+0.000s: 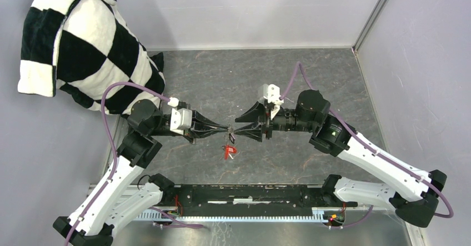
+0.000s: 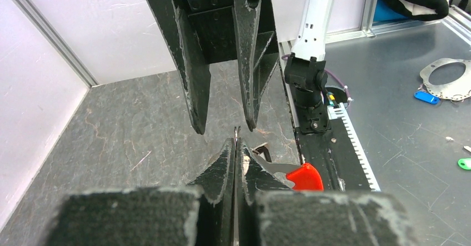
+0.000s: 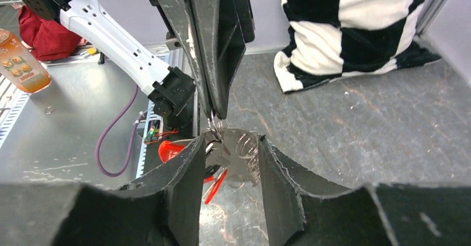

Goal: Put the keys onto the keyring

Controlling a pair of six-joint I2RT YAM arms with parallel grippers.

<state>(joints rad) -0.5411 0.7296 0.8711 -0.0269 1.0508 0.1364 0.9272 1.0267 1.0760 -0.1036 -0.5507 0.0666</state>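
My left gripper (image 1: 226,129) (image 2: 236,144) is shut on the thin silvery keyring (image 2: 236,130), held up above the grey mat. From the ring hangs a red-headed key (image 2: 304,176) (image 1: 228,151); a small dark piece (image 2: 264,151) sits beside its blade, and I cannot tell what it is. In the right wrist view the ring's coils (image 3: 247,151) lie between the spread fingers of my right gripper (image 3: 232,143) (image 1: 236,126), which is open and faces the left gripper tip to tip. The long red fob (image 3: 215,185) dangles below.
A black-and-white checkered cushion (image 1: 83,46) lies at the back left of the mat. Grey walls close in the back and both sides. The black base rail (image 1: 244,193) runs along the near edge. Off the mat lie a blue tag (image 2: 426,96) and an orange cup (image 3: 22,57).
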